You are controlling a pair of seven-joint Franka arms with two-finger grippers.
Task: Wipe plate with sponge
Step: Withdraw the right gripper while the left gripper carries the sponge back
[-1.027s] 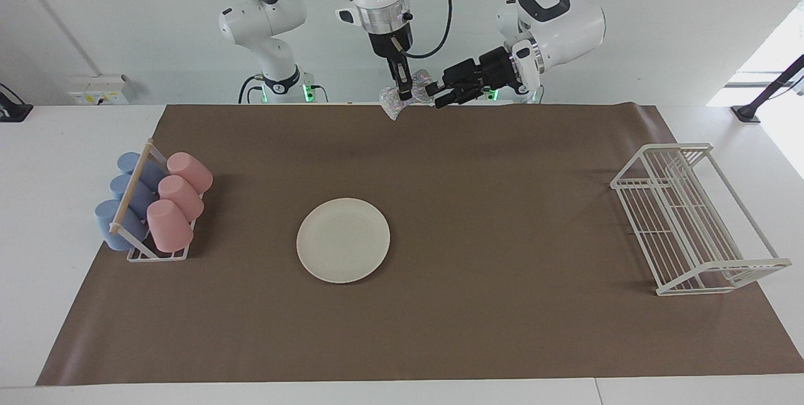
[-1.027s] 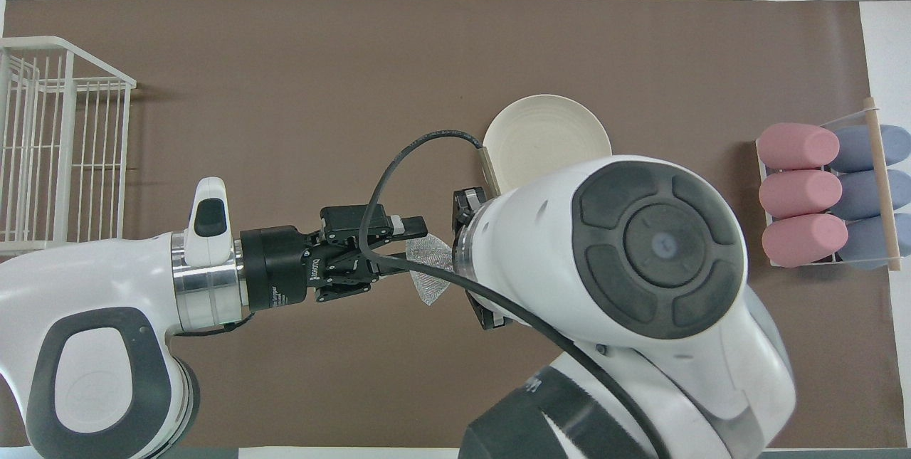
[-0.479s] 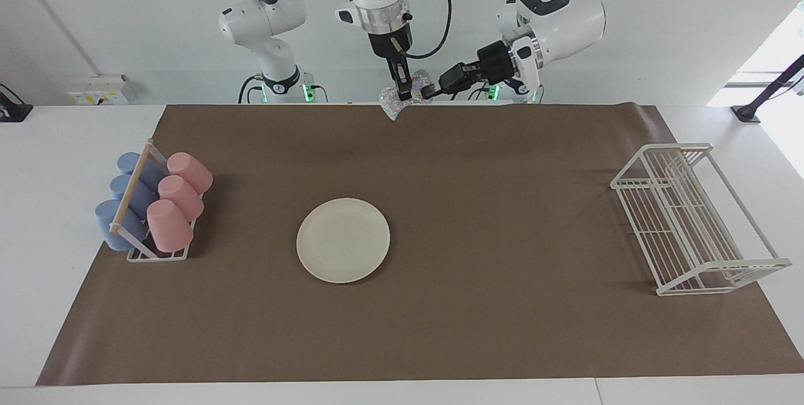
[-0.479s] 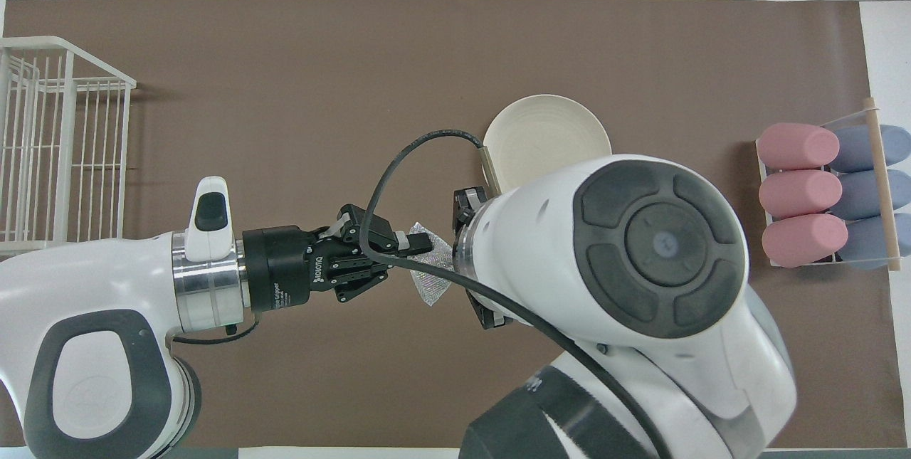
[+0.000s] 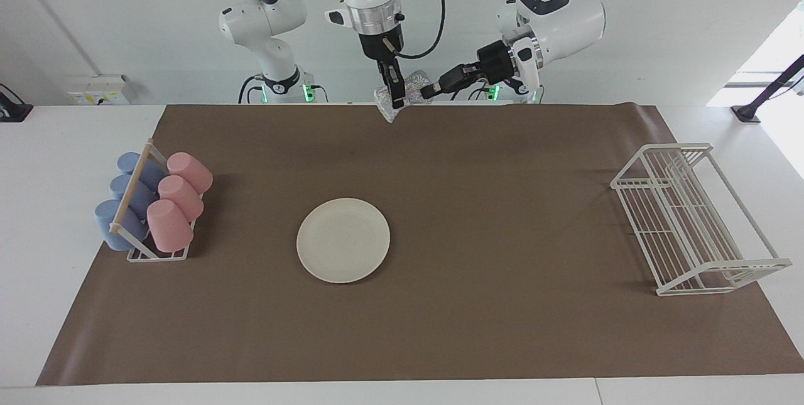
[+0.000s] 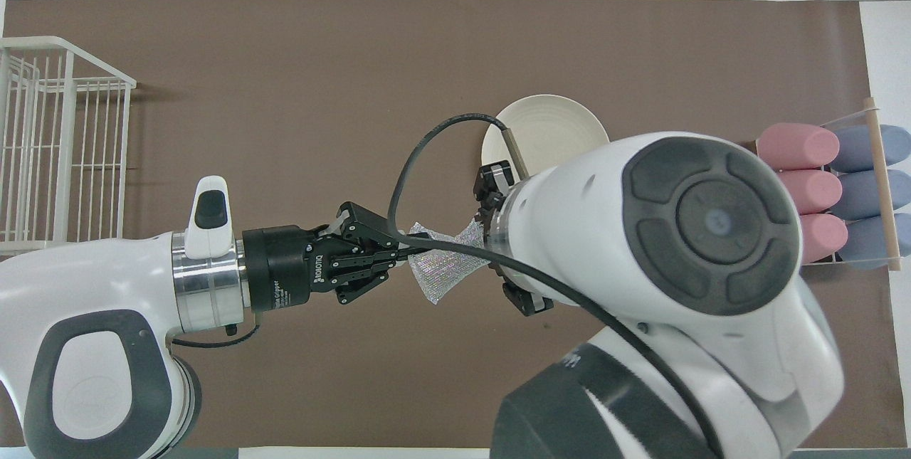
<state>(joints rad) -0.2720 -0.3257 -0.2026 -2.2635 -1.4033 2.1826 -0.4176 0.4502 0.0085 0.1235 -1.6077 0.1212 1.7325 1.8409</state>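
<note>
The silvery mesh sponge (image 5: 414, 86) (image 6: 441, 277) hangs in the air over the middle part of the mat. My left gripper (image 5: 429, 90) (image 6: 420, 247) reaches in level from its own side and is shut on one end of it. My right gripper (image 5: 396, 100) points straight down at the sponge's other end; in the overhead view that arm's bulk hides its tips. The cream-white plate (image 5: 343, 240) (image 6: 548, 132) lies flat on the mat, farther from the robots than both grippers. It is partly covered by the right arm in the overhead view.
A rack of pink and blue cups (image 5: 151, 210) (image 6: 825, 196) sits at the right arm's end of the brown mat (image 5: 502, 304). A white wire rack (image 5: 691, 223) (image 6: 57, 146) stands at the left arm's end.
My left gripper closed onto the sponge's end. The right arm then shifted toward its own end of the table, and the sponge now spreads wider between the two grippers.
</note>
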